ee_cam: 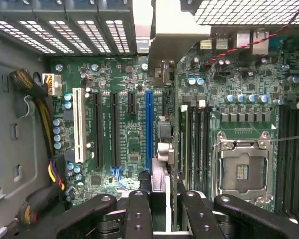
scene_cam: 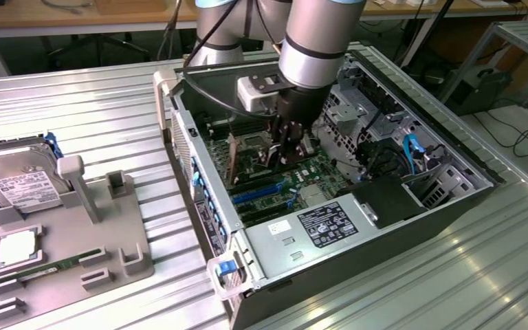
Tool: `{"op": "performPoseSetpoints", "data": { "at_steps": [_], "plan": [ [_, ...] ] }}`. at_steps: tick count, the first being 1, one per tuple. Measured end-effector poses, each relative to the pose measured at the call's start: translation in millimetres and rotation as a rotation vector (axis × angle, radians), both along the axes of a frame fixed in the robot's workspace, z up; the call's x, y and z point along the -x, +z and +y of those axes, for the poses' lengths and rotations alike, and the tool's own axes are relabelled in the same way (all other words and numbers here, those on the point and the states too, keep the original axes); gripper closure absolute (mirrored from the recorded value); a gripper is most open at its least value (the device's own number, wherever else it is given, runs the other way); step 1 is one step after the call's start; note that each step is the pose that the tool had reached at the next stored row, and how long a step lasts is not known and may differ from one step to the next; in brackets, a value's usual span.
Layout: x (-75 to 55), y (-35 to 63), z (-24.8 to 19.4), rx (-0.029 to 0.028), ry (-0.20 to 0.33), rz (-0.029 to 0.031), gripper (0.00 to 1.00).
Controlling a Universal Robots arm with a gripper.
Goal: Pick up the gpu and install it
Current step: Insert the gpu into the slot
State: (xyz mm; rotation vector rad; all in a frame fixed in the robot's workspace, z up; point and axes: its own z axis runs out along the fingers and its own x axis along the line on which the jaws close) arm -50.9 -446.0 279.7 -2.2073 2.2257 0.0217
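GPU (scene_cam: 234, 159) is inside the open case (scene_cam: 447, 199) right now, standing on edge over the motherboard (scene_cam: 312, 180), brownish face toward the exterior view's left. I've got the jaws clamped on its top edge, gripper (scene_cam: 282, 152) pointing straight down into the case. Holding it by the top edge makes sense since the connector edge has to stay free and face the board.

From the wrist view the card (ee_cam: 165, 64) runs edge-on up the middle of the board, and it sits just beside the blue slot (ee_cam: 149, 127), on the side toward the memory slots (ee_cam: 197, 144) rather than squarely over it. Hard to call from this angle whether the bottom edge is touching the board or hanging a bit above, so I'd say it isn't seated yet, but don't quote me. The fingers (ee_cam: 137, 214) are closed narrow around the card, which fits how thin it is.

Everything else is parked on the table (scene_cam: 484, 275) outside the case: the grey tray (scene_cam: 117, 227) on the exterior view's left has the hard drive (scene_cam: 18, 180) and the green memory stick (scene_cam: 44, 270) on it, well apart from the work.
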Motion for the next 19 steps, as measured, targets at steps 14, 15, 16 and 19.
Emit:
{"op": "performPoseSetpoints", "data": {
  "at_steps": [14,15,16,19],
  "plan": [
    [15.6,-12.0,-6.0,-0.0009,0.0,-0.0258,0.72],
    [17.6,-13.5,-6.0,-0.0008,0.0,-0.0258,0.72],
    [18.4,-14.5,-6.2,-0.0009,0.0,-0.0258,0.72],
    [19.5,-17.1,-9.1,-0.0008,0.0,-0.0258,0.72]
  ]
}}
